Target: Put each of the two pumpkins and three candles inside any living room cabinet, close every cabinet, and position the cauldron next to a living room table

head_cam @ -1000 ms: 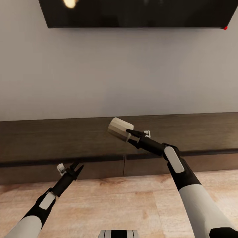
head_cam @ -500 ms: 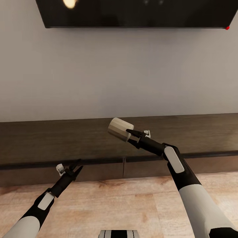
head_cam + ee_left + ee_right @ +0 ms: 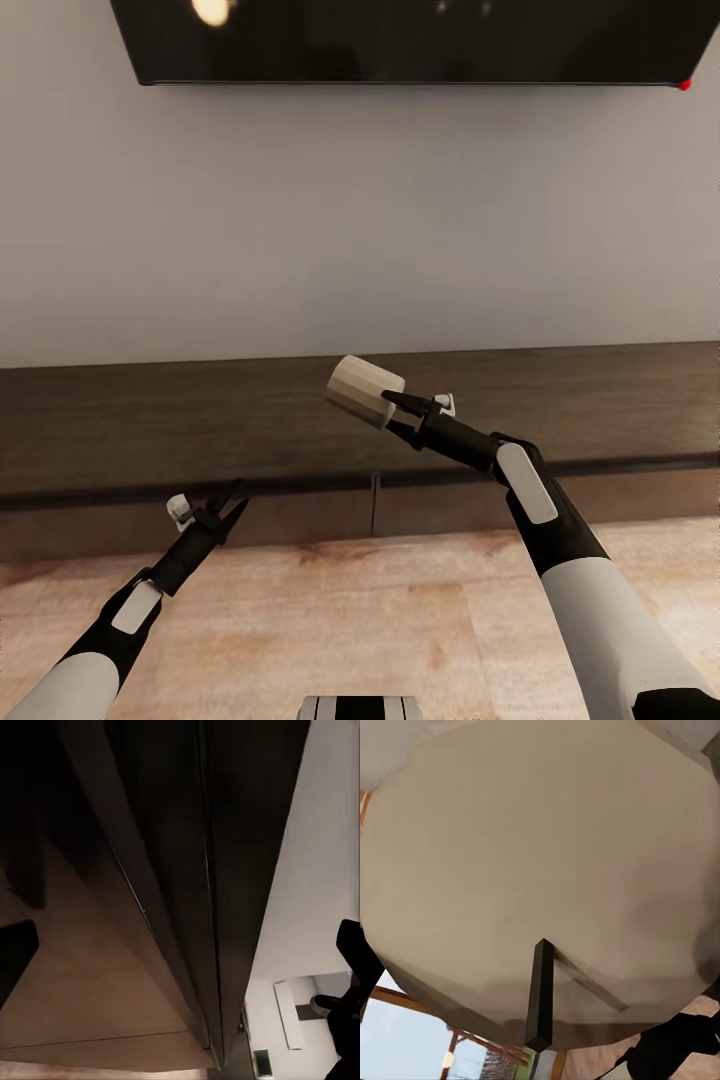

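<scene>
so the right gripper (image 3: 392, 408) is pinching a candle (image 3: 364, 391), held tilted in the air over the top of the cabinet (image 3: 300, 430), near the middle of its front edge. left gripper (image 3: 226, 503) hangs spread apart and empty, just in front of the closed drawer fronts. my worry: both drawers look shut, so the left claw could slip off that thin seam, or the tilted candle could slide out while it waits.
</scene>
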Available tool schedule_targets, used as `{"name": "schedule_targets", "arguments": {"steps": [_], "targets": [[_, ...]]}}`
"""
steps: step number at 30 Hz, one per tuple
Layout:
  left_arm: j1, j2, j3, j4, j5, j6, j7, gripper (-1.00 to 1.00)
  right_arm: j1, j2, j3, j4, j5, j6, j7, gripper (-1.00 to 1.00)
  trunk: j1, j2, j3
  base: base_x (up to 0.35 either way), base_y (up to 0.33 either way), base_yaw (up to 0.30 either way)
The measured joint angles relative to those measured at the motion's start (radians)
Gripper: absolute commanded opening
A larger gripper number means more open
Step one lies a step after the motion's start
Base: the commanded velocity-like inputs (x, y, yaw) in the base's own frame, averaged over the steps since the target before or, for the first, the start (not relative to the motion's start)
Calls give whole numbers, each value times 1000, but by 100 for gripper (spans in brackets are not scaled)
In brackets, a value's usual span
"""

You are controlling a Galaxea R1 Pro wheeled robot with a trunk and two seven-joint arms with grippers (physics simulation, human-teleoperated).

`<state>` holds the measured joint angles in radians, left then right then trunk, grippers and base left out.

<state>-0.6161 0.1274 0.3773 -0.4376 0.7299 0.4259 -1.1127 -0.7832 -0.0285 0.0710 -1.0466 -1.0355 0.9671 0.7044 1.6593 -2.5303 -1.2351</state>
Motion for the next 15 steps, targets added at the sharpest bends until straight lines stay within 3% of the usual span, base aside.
{"name": "schedule_targets", "arguments": {"steps": [15], "targets": [[0, 0, 0, 0, -1, 0, 2, 100, 0, 0, 0, 0, 0, 0, 0, -100, 0, 0, 0, -5, 0, 0]]}}
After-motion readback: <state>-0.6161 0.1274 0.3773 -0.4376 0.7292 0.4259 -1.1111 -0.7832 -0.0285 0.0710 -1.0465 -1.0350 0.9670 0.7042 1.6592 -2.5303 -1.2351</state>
